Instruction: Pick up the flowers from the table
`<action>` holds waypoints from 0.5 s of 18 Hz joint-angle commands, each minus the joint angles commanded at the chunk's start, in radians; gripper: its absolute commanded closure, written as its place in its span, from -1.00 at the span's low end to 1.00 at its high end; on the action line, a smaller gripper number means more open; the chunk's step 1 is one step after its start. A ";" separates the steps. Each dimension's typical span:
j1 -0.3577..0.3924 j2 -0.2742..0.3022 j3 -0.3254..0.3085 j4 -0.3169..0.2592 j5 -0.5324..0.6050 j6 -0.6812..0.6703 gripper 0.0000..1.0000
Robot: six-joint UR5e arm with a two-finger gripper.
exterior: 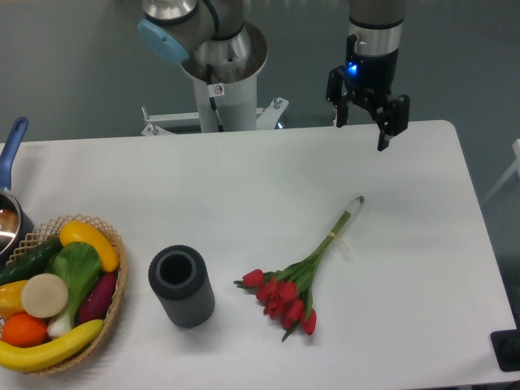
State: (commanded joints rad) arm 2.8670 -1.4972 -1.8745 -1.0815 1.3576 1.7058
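The flowers (294, 286), a bunch of red tulips with green leaves and long green stems, lie on the white table (244, 187) right of centre, heads toward the front and stem ends pointing to the back right. My gripper (362, 135) hangs above the table's far right edge, well behind the stem tips and apart from them. Its two dark fingers stand spread, open, with nothing between them.
A dark grey cylindrical cup (181, 285) stands upright left of the tulip heads. A wicker basket (114, 296) of toy fruit and vegetables sits at the front left, with a blue-handled pot (10, 213) behind it. The arm's base column (223, 89) rises at the back centre.
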 joint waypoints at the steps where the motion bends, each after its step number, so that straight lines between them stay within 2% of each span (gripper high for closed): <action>1: 0.002 -0.002 0.000 0.000 0.000 0.002 -1.00; 6: -0.002 -0.003 0.003 -0.003 -0.003 -0.012 -1.00; 9: 0.000 -0.009 0.000 0.002 -0.052 -0.055 -1.00</action>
State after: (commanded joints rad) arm 2.8670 -1.5064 -1.8745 -1.0799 1.3056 1.6507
